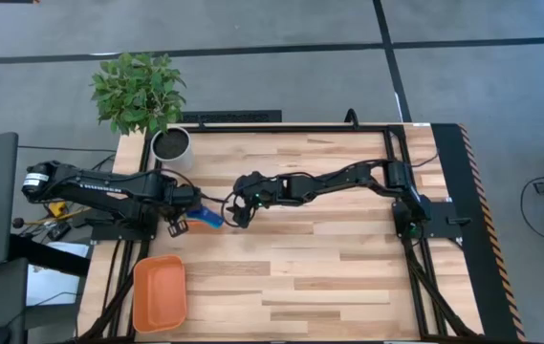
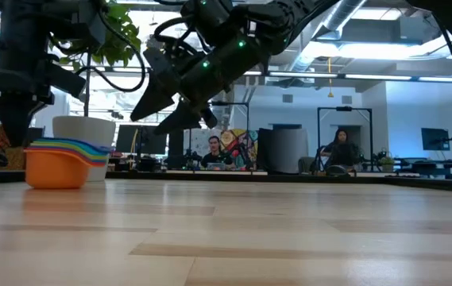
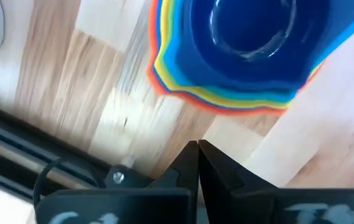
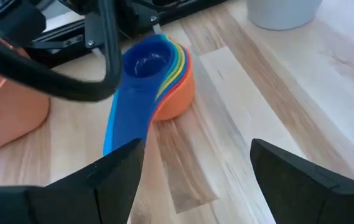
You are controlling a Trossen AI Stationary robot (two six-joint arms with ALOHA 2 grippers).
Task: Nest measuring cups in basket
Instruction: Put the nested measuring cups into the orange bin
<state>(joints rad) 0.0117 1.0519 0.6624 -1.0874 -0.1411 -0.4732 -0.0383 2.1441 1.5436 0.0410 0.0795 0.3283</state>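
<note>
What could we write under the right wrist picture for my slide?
Nested measuring cups sit stacked on the wooden table, beside the orange basket, ahead of the right tool, which is open.

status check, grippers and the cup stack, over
Left gripper shut, empty, beside the stack. Right gripper open, empty, hovering short of it. Nested measuring cups sit on the table, outside the basket. Nothing between stack and basket.

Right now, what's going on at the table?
The measuring cups are already nested into one stack, standing on the wood beside the orange basket, not in it. The right gripper hovers open just short of the stack, its fingers empty. The left gripper is shut and holds nothing, close to the stack's other side. A white plant pot stands at the table's far corner.
</note>
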